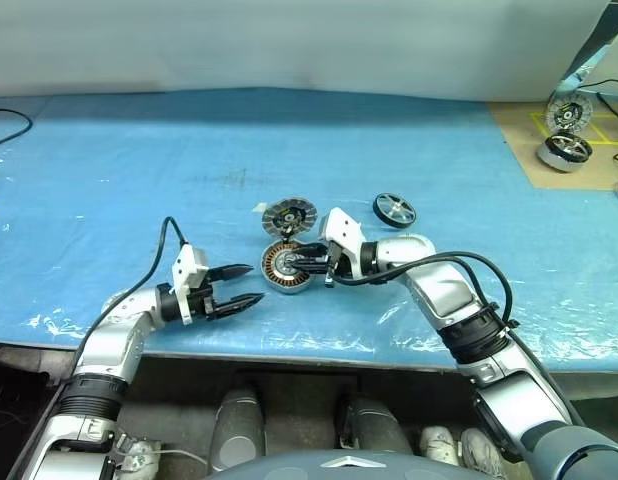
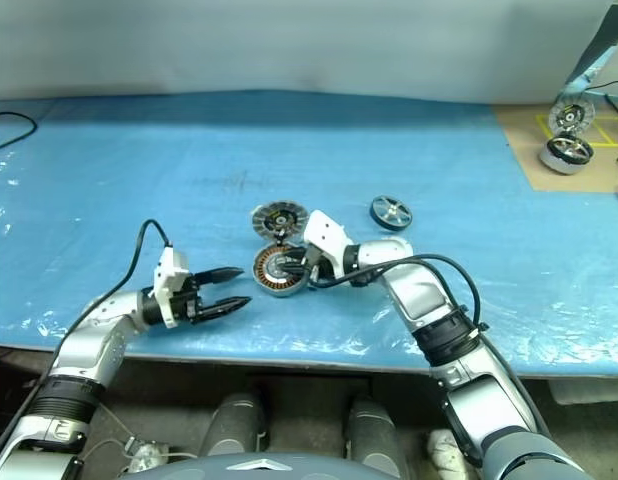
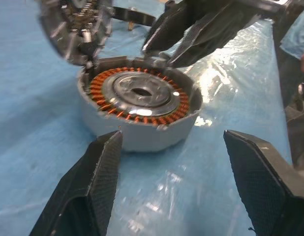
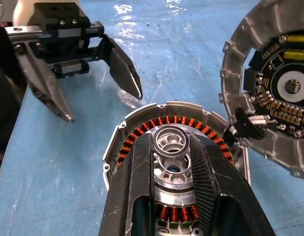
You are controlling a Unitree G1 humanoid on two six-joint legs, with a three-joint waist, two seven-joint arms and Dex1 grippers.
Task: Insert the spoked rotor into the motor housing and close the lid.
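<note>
With the wheel (image 1: pixel 394 210) lying well behind it, untouched, the right gripper (image 4: pixel 172 162) pinches a small silver ring-like part above the cup, lid (image 1: pixel 289 215) just beyond, while the spread left gripper (image 1: pixel 243 284) waits nearby; next, probably fetch the wheel.

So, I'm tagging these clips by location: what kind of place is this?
Probably a robotics lab or assembly workbench: blue plastic-covered table, loose motor parts like the motor housing and lid, more motors aside.
</note>
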